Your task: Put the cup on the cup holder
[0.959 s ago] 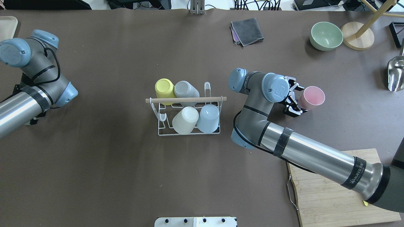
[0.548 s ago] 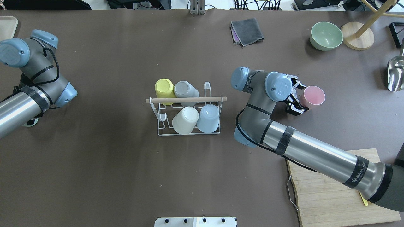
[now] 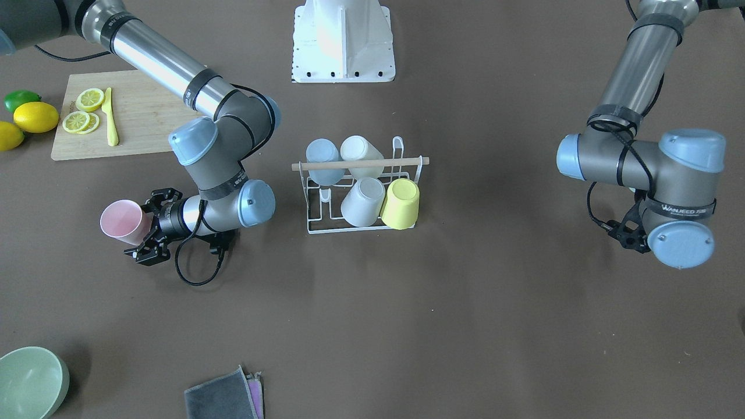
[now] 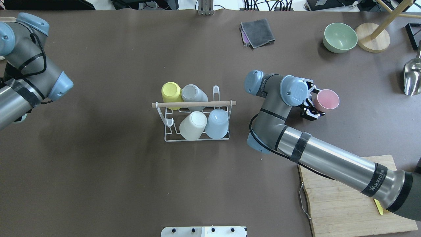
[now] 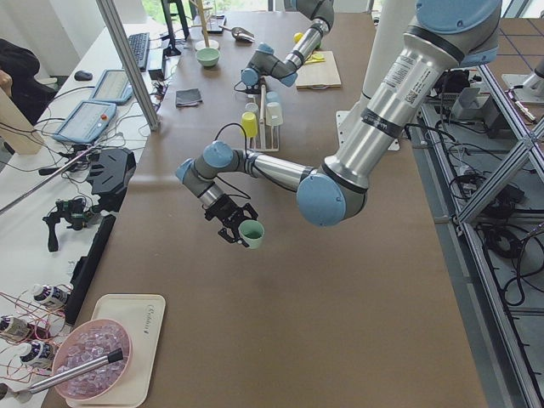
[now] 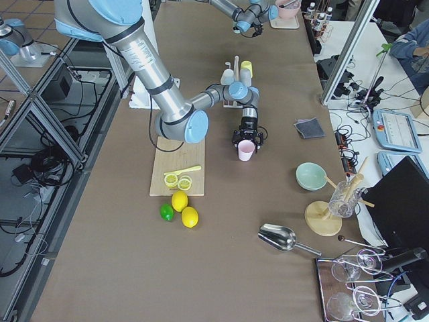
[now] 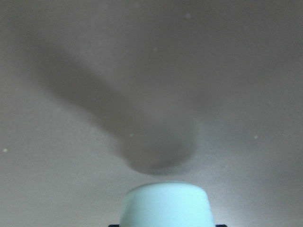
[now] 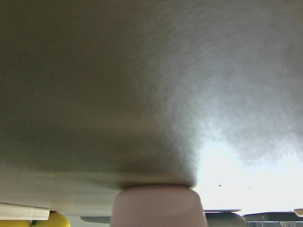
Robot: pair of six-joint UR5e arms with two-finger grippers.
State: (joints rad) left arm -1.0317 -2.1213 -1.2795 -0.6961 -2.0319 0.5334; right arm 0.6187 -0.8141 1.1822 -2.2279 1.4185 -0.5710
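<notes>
The cup holder [image 4: 197,140] is a white wire rack with a wooden rod [image 4: 194,104], mid-table; it also shows in the front view [image 3: 349,231]. Yellow [image 4: 171,93], grey [image 4: 193,93], cream [image 4: 193,125] and light blue [image 4: 217,123] cups sit upside down on it. Its near-left prong [image 4: 169,123] and far-right prong [image 4: 215,90] are bare. My right gripper [image 4: 312,104] is open around a pink cup [image 4: 326,100], right of the rack and just above the table; it also shows in the front view [image 3: 121,221]. My left gripper holds a mint-green cup [image 5: 252,231], seen at the bottom of the left wrist view [image 7: 165,204], above the table's left end.
A green bowl [image 4: 340,37], a wooden stand [image 4: 372,37] and a metal scoop [image 4: 412,77] stand far right. A grey cloth [image 4: 257,32] lies at the back. A cutting board [image 4: 348,204] with lemon slices [image 3: 81,110] is near right, with lemons [image 3: 35,116] beside it.
My left arm has risen a little. My right wrist has shifted slightly right, with the pink cup still between the open fingers.
</notes>
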